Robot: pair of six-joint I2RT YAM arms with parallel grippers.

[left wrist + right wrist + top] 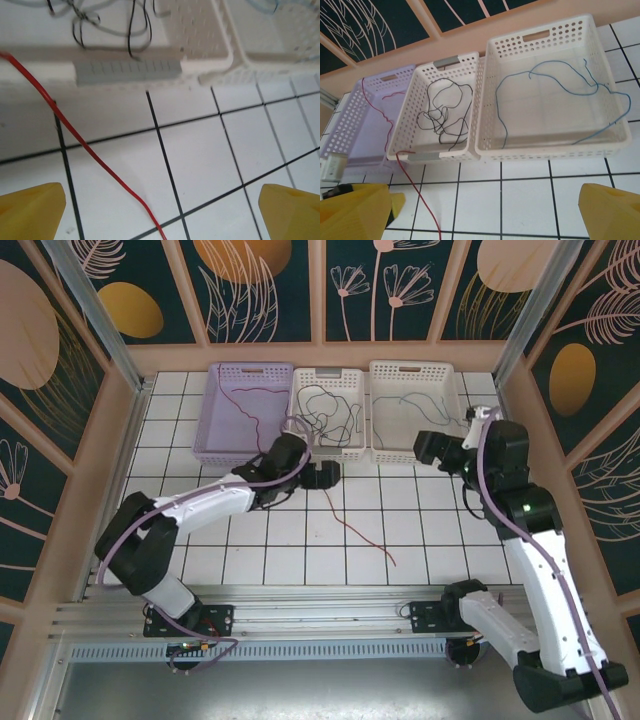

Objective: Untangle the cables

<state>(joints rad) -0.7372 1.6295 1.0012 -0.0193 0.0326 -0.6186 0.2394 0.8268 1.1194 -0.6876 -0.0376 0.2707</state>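
Left gripper [160, 212] and right gripper [480, 212] both gape empty; limp, light red cable [100, 165] trails from middle basket's [455, 152] front rim toward tabletop [420, 540] near edge, probably best pinched mid-span; black cables [445, 112] lie tangled inside.

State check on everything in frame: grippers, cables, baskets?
left gripper: open, empty, above the tiles.
right gripper: open, empty.
table red cable: stretched loose across tiles, upper end at middle basket's front wall.
second red cable: lying inside purple basket.
black cables: tangled, inside middle basket.
blue cable: spread loose inside right basket.
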